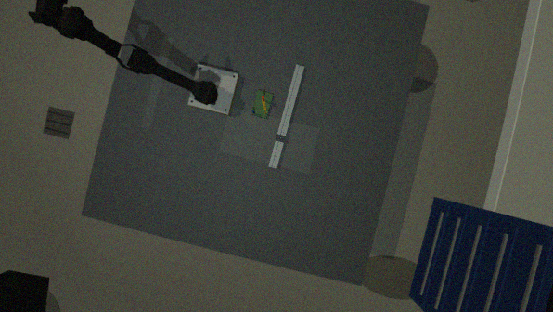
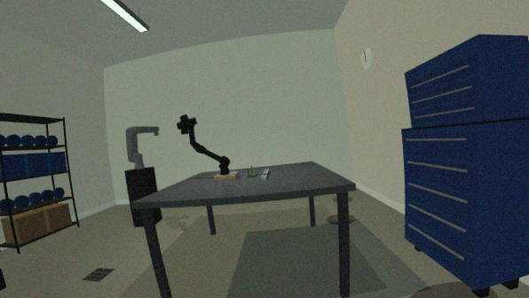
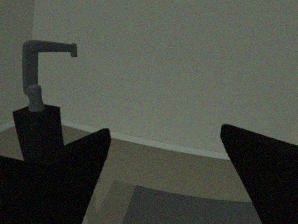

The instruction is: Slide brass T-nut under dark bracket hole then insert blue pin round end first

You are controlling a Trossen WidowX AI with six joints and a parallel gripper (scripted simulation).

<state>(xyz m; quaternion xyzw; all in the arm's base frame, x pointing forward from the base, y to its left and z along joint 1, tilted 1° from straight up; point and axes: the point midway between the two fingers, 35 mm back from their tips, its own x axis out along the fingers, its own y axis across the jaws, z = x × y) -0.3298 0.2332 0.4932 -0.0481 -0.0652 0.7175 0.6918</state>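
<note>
The gripper [image 3: 165,132] stands wide with nothing between its fingers, raised well apart from the green tray [image 1: 261,109] [image 2: 252,176]. The orange handle [image 1: 263,98] [image 2: 252,169] sticks up at the tray, between the arm's base [image 1: 225,106] [image 2: 227,176] and the rail [image 1: 289,102] [image 2: 265,174].

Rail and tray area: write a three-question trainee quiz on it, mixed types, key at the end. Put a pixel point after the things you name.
1. True or false: the dark bracket [image 1: 281,138] sits across the aluminum rail [image 1: 290,99] [image 2: 265,172].
2. Multiple choice: what color is the tray [image 1: 258,110] [image 2: 252,176] beside the rail?
A) red
B) green
C) white
3. Fill in the blank: in the wrist view, the jaws stand wide ____.

Key: 1. true; 2. B; 3. open
</note>
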